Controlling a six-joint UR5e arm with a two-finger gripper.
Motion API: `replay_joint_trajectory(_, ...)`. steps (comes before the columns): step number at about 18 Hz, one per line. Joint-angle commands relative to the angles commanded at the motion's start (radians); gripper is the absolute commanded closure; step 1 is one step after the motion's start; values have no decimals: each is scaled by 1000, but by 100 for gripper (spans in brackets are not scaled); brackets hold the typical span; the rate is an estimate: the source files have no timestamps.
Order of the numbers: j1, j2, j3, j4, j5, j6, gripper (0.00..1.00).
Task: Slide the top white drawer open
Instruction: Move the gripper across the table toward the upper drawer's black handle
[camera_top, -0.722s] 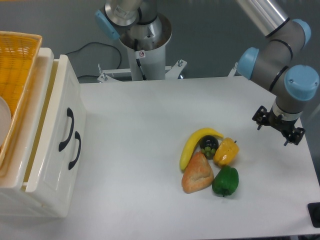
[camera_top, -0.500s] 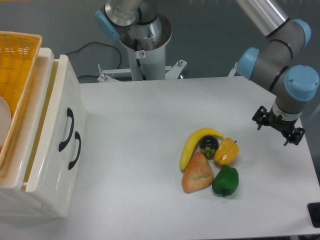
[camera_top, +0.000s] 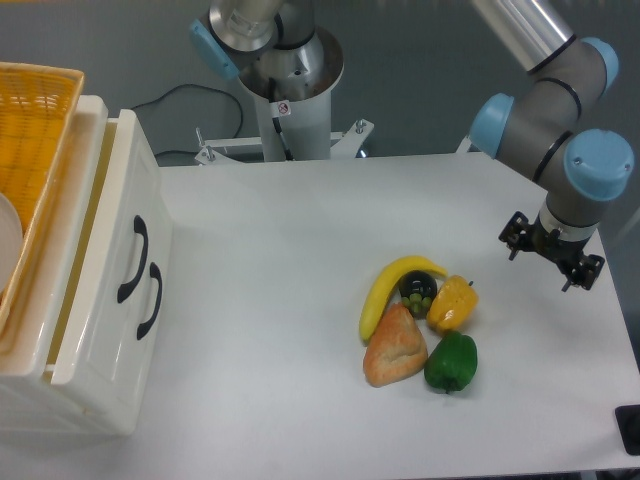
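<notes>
top white drawer (camera_top: 120, 215) far left of jaws

Basket (camera_top: 35, 160) cut off by left edge. White dish (camera_top: 8, 255) inside mostly out of frame. Eggplant nestled among fruit. Gripper (camera_top: 551, 257) fingers wide open. Black object (camera_top: 630, 428) clipped at table's right corner.
</notes>
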Motion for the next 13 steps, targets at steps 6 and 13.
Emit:
replay_joint_trajectory(6, -64, 115, -61, -86, -40, -225, 0)
replay_joint_trajectory(13, -207, 196, -92, -209, -45, -408, 0)
